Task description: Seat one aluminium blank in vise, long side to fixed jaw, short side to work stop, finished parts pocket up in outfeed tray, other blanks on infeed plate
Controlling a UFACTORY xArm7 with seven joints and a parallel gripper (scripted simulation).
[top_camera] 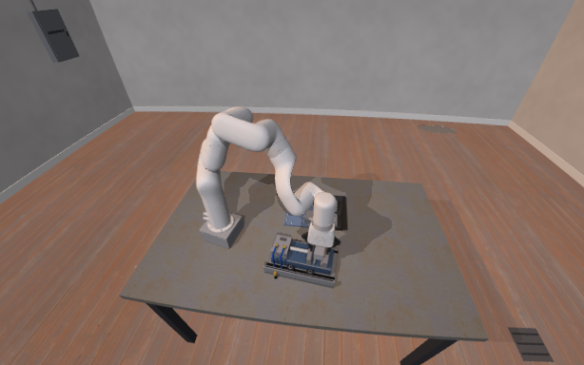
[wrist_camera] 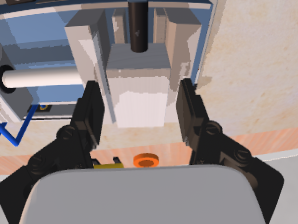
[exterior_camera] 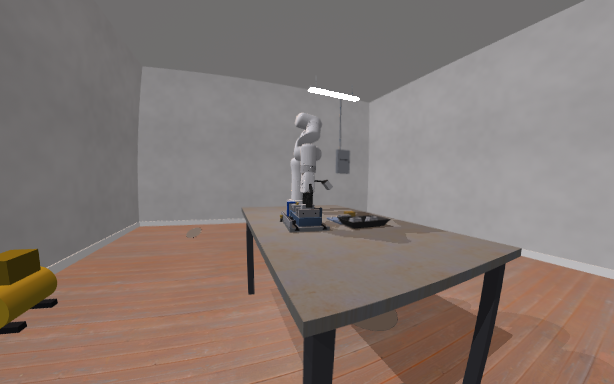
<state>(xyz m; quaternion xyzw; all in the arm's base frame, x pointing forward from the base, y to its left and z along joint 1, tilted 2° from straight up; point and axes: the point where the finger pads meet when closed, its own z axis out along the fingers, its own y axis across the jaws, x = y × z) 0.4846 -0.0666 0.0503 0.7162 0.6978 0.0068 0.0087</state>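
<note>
Wrist view, left to right: blue vise body (wrist_camera: pixel 40 36) with white smooth rod at 9 o'clock; matte grey aluminium blank (wrist_camera: pixel 139 90), rectangular, in vise opening, black cylindrical work stop (wrist_camera: pixel 137 19) at its 12 o'clock end. Gripper (wrist_camera: pixel 140 106) spread, black fingers flanking blank, not touching it.

The room has grey walls (top_camera: pixel 301 52) and one tan wall (top_camera: pixel 567 95) at 3 o'clock in the top view. The floor (top_camera: pixel 87 214) is made of reddish wood boards. A grey table (exterior_camera: pixel 366 270) with dark legs stands in the middle. A dark grey box (top_camera: pixel 54 34) hangs on the wall at 10 o'clock. A long white light (exterior_camera: pixel 333 93) shines on the ceiling. A yellow tank (exterior_camera: pixel 8 295) lies on the floor at 8 o'clock in the exterior view. A dark floor vent (top_camera: pixel 530 344) sits at 5 o'clock.
</note>
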